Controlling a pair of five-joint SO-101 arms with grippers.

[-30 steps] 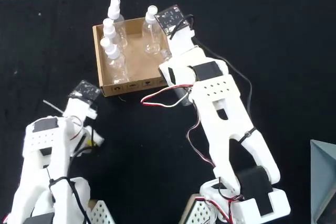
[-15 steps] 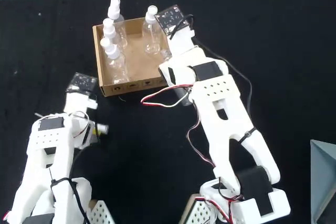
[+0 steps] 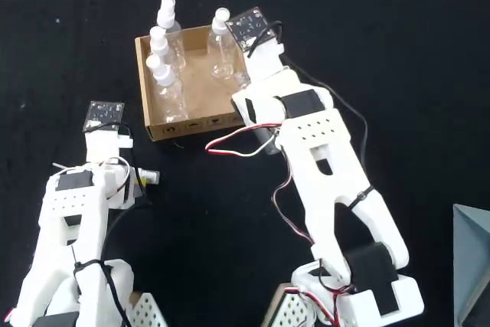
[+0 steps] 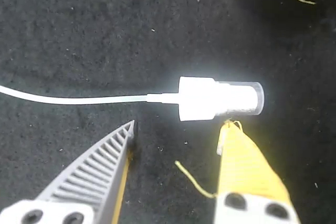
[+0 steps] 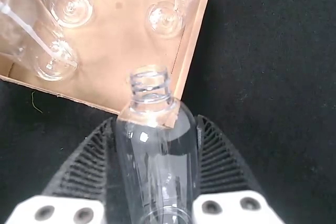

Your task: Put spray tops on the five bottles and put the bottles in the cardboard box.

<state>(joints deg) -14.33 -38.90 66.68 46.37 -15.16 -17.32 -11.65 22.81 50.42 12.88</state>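
One uncapped bottle sits in the right gripper beside the box.

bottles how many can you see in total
5. Three capped bottles line one side of the cardboard box, a fourth bottle stands opposite; the uncapped bottle is in the right gripper.

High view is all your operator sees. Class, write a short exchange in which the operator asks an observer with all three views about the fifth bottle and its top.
Operator: Is the fifth bottle capped yet?
Observer: No. The bottle clamped in the right gripper has a bare threaded neck.
Operator: Where is its top?
Observer: The spray top lies on the table, tube attached, just ahead of the left gripper, whose jaws stand open.
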